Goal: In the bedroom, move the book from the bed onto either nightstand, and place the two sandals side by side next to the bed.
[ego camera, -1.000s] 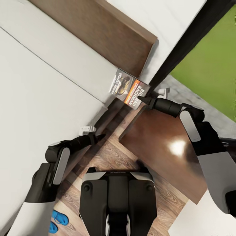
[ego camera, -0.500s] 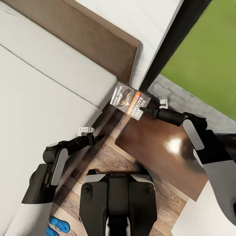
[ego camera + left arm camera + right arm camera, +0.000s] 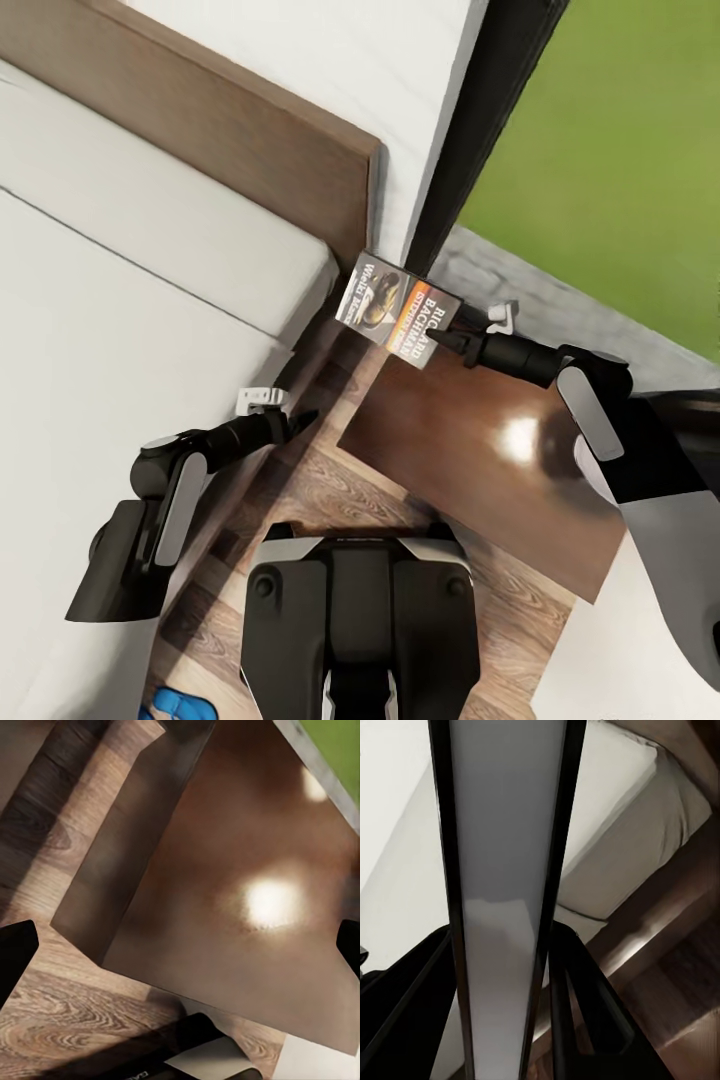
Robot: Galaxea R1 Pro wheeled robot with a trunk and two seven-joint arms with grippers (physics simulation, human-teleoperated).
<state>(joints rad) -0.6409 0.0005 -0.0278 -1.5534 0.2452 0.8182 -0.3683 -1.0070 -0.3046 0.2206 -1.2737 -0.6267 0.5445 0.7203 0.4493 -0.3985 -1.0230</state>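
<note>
Book (image 3: pixel 398 320) clamped edge-on between the right fingers (image 3: pixel 562 945), above the nightstand (image 3: pixel 470 450) corner; left fingers (image 3: pixel 262 400) spread, empty.

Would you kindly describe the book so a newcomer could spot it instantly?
Find the bed's dark brown headboard, then the glossy nightstand beside it. Above the nightstand's far corner, the right gripper holds the book: a thick hardback with an orange band and white lettering.
</note>
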